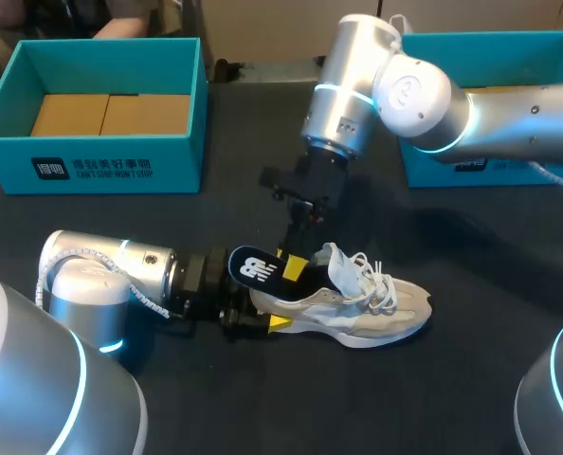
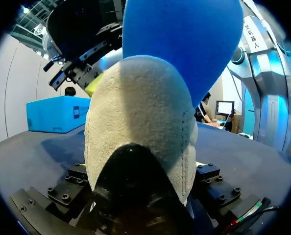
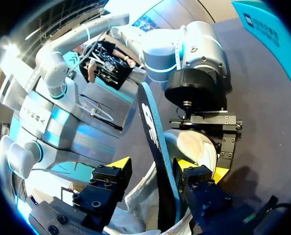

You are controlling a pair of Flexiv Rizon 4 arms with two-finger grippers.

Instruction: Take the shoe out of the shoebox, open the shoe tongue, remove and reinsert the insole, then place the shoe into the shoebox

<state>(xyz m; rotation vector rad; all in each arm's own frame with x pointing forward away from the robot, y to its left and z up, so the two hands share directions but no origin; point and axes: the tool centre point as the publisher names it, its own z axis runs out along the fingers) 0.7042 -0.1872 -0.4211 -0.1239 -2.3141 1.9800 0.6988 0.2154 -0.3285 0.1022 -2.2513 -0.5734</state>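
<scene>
Blue insole (image 2: 184,44), lower end inside shoe (image 2: 140,127)

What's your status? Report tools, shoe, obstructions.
Left tool shut on shoe heel, shoe flat on table. Right tool open astride insole, which sticks out at the heel. Shoebox far left, apart.

The shoe (image 2: 140,122) looks matt suede, its insole (image 2: 184,39) smooth foam, the right arm (image 1: 424,95) glossy.
</scene>
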